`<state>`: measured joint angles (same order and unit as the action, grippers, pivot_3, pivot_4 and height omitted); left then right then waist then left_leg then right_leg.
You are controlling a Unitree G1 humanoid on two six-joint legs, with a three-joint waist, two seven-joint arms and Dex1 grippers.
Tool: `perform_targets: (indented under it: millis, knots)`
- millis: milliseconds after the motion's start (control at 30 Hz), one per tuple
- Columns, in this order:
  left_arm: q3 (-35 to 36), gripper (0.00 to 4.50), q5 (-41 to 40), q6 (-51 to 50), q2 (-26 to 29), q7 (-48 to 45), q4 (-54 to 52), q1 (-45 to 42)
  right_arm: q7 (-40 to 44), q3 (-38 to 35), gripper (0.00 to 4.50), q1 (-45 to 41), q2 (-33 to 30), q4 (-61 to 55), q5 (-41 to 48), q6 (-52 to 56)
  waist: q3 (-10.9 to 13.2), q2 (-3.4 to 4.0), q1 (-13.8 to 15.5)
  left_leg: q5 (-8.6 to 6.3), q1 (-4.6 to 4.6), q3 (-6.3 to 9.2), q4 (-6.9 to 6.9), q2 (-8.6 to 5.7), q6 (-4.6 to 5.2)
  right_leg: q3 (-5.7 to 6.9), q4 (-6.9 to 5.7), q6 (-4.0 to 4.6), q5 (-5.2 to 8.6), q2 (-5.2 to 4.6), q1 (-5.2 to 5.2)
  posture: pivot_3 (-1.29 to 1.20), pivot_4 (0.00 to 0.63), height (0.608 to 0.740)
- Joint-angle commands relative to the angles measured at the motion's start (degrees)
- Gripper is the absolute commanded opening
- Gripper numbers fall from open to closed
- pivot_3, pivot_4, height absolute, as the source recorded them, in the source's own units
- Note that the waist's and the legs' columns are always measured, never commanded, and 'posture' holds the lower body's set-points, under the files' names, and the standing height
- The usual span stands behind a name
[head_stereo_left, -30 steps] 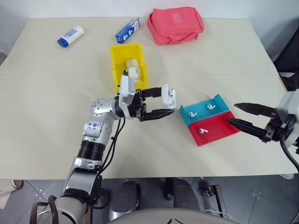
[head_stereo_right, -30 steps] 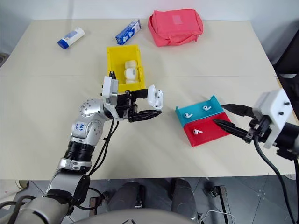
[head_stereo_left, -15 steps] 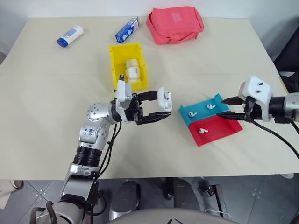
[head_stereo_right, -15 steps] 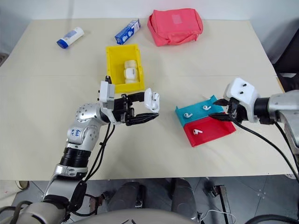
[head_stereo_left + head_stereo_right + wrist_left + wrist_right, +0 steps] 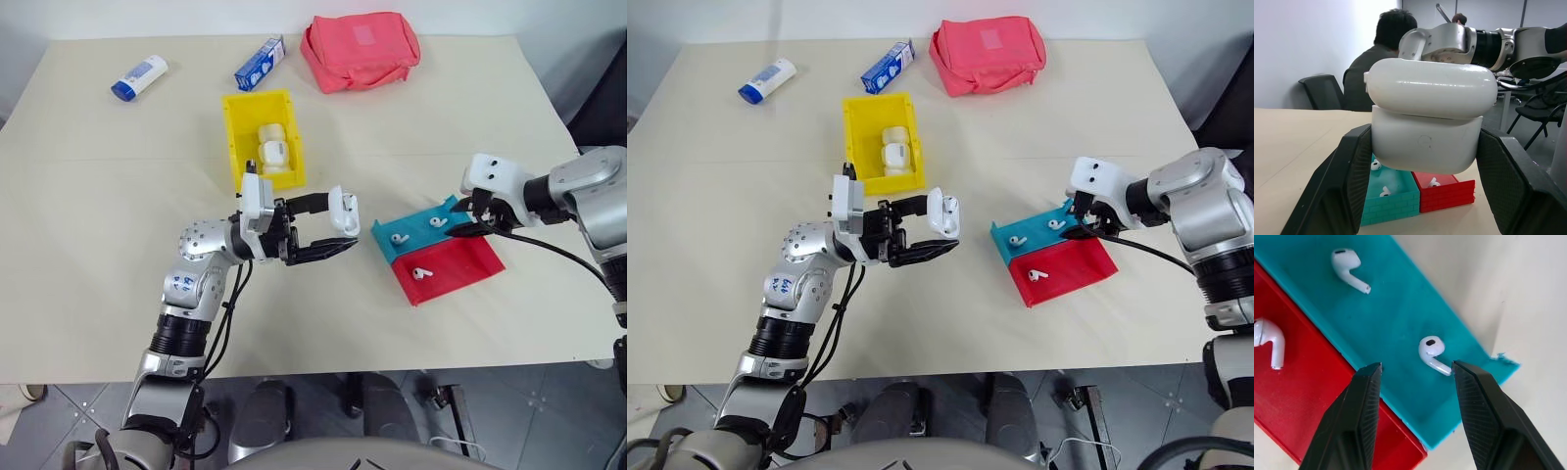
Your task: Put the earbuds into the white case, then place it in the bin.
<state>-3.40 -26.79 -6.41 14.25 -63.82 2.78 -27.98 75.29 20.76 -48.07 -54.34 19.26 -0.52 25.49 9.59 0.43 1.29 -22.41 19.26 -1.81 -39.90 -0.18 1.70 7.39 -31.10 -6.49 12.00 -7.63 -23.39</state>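
Note:
My left gripper (image 5: 344, 223) is shut on the white case (image 5: 343, 209), holding it above the table with its lid tipped up; the left wrist view has the case (image 5: 1426, 139) between both fingers. Two earbuds (image 5: 1432, 352) (image 5: 1351, 269) lie in the blue tray (image 5: 417, 231), and a third earbud (image 5: 423, 275) lies in the red tray (image 5: 460, 259). My right gripper (image 5: 1418, 366) hangs open and points down over the blue tray, just above the earbud (image 5: 438, 223) nearest that tray's far end. The yellow bin (image 5: 235, 137) stands behind the left gripper.
White case-like items (image 5: 270, 147) lie inside the bin. A red pouch (image 5: 358, 49), a blue-and-white carton (image 5: 260, 64) and a white tube with a blue cap (image 5: 137, 78) sit along the far edge. A person sits in the background (image 5: 1383, 54).
My right arm has swung in from the table's right edge to the blue tray, tipping its open gripper downward. The left gripper has kept still with the case.

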Motion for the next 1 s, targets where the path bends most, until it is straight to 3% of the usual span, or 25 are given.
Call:
perform_targets:
  millis: [33, 467, 833, 967, 1000]
  knots:
    - [-0.16, 2.80, -1.00, 0.35, -0.11, 0.40, -2.51, 0.44, 0.84, -0.40, 2.38, -1.83, 0.52, 1.16, -1.77, -0.82, 0.00, 0.00, 0.02, 0.00, 0.00, 0.00, 0.00, 0.00, 0.00, 0.01, 0.00, 0.00, 0.00, 0.00, 0.00, 0.00, 0.150, 0.740]
    - [-0.28, 2.80, -1.12, 0.16, -0.08, 1.08, -4.10, 1.61, 1.76, 1.28, 2.38, -5.47, 4.82, 7.44, -7.05, -5.52, -0.01, 0.03, -0.07, 0.02, -0.01, -0.03, 0.00, -0.01, -0.04, -0.02, -0.02, -0.01, 0.00, 0.01, 0.00, 0.00, 0.150, 0.740]
    - [-0.31, 2.80, -1.22, -0.01, -0.01, 1.83, -5.40, 2.64, 4.39, 3.31, 2.38, -7.02, 7.02, 5.09, -10.50, -1.56, -0.02, 0.08, -0.15, 0.03, -0.01, -0.03, 0.00, 0.01, -0.06, -0.02, -0.04, -0.01, 0.00, 0.04, -0.01, 0.00, 0.150, 0.740]
    - [-0.35, 2.80, -1.23, 0.04, 0.00, 2.05, -5.50, 2.64, 4.01, 3.76, 1.48, -7.87, 7.89, 6.96, -11.86, -2.74, -0.02, 0.08, -0.15, 0.02, -0.02, -0.03, 0.00, 0.00, -0.06, -0.03, -0.04, -0.01, 0.00, 0.03, 0.00, 0.00, 0.150, 0.740]
    - [-0.36, 2.80, -1.23, 0.03, -0.01, 2.13, -5.56, 2.66, 3.83, 3.76, 1.48, -8.00, 8.04, 7.23, -12.15, -2.86, -0.02, 0.08, -0.16, 0.02, -0.02, -0.03, 0.00, 0.00, -0.06, -0.03, -0.04, -0.01, 0.00, 0.03, -0.01, 0.00, 0.150, 0.740]
